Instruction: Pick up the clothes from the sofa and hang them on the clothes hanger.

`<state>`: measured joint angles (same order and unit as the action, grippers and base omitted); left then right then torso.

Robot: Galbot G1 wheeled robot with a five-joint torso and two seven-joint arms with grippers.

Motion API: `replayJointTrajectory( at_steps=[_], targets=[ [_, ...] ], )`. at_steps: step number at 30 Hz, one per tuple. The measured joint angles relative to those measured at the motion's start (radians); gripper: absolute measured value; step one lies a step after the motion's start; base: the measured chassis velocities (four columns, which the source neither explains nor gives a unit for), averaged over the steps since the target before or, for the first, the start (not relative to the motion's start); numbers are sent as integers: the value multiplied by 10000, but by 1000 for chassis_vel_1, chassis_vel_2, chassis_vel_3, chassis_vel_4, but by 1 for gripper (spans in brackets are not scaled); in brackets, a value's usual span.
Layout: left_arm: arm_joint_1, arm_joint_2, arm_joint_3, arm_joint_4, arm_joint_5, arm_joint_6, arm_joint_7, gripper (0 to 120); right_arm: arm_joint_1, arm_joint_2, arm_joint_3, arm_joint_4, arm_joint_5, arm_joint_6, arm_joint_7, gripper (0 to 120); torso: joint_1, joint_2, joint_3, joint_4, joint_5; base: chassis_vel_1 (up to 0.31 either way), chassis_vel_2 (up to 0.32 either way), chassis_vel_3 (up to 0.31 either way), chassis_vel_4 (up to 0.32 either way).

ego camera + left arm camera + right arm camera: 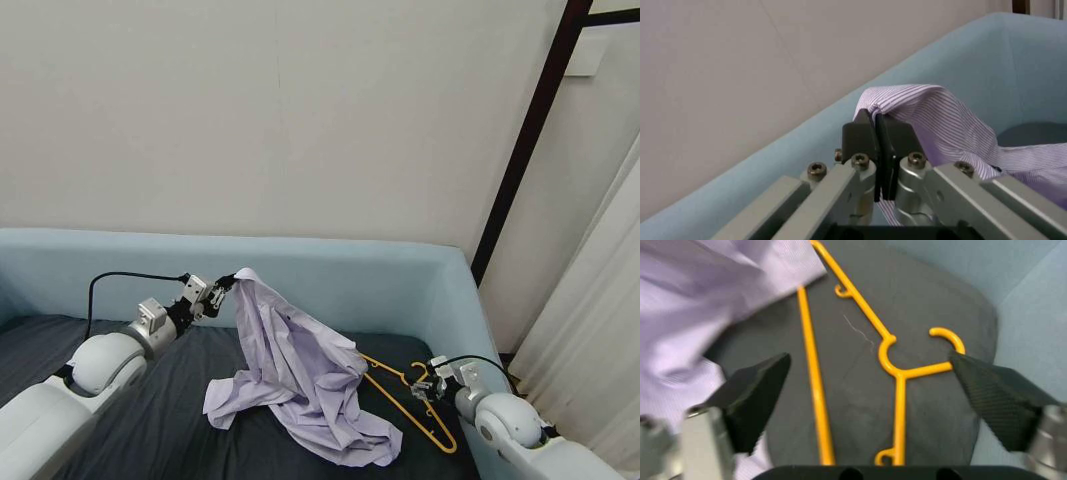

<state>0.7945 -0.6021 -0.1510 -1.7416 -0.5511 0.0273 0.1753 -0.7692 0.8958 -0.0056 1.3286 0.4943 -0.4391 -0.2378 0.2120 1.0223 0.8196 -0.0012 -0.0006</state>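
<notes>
Sofa: you are facing a pale blue sofa point(400, 275) with a dark grey seat cushion point(150, 420).
Shirt: the lilac striped shirt point(300, 385) lies on the sofa's seat, about mid-length. One fold is drawn up into a peak in front of the sofa's backrest. The rest slumps in a heap on the cushion.
Left gripper: your left gripper point(875, 117) hangs above the sofa's seat, left of the middle and close to the backrest. Its fingers are pinched tight on the raised fold of the shirt.
Hanger: the yellow clothes hanger point(899, 405) lies flat on the seat toward the sofa's right end. Its hook points toward the sofa's right side wall. One shoulder end is tucked under the shirt's edge.
Right gripper: your right gripper point(868, 360) is over the sofa's right end, just above the hanger. Its fingers are spread wide and grip nothing, and the hanger's neck and hook show between them.
</notes>
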Motion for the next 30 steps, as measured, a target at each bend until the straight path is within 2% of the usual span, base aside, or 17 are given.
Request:
replayJointTrajectory(
  at_steps=[2,6,7,13,20,22,26,28,30],
  targets=[
    [-68,58,113,0,-31,-40,7,0,238,352,79,-757,-323,-69,-180,99,0,0,0,1,-3,0,0,0,0],
    [-106,69,144,-15,-97,-81,6,0,555,965,267,-1813,-751,-131,-167,100,0,0,0,-4,-4,0,0,0,0],
    [-116,69,145,-27,-115,-94,-22,0,684,1299,427,-2432,-1142,-87,-280,100,0,1,0,1,-4,0,0,0,0],
    [-124,52,148,-61,-146,-189,-101,0,840,1853,686,-3548,-1412,221,-243,100,0,0,0,-2,-2,0,0,0,0],
    [-163,-168,214,-42,-150,-271,-119,0,919,2063,793,-4193,-1592,676,-97,79,0,0,0,-3,-4,0,0,0,0],
    [-143,-233,252,-15,-108,-333,-110,0,919,2120,819,-4310,-1593,743,-68,68,0,0,1,-3,-3,0,0,0,0],
    [-166,-263,286,6,-97,-354,-102,0,893,2159,827,-4327,-1590,739,-44,62,0,0,0,0,-3,0,0,0,0],
    [-229,-304,309,47,-99,-361,-82,0,847,2161,810,-4319,-1603,699,-68,51,0,0,0,-2,-2,0,0,0,0],
    [-231,-312,314,52,-99,-362,-77,0,837,2161,807,-4316,-1615,690,-79,48,0,0,0,-2,-3,0,0,0,0]
  ],
)
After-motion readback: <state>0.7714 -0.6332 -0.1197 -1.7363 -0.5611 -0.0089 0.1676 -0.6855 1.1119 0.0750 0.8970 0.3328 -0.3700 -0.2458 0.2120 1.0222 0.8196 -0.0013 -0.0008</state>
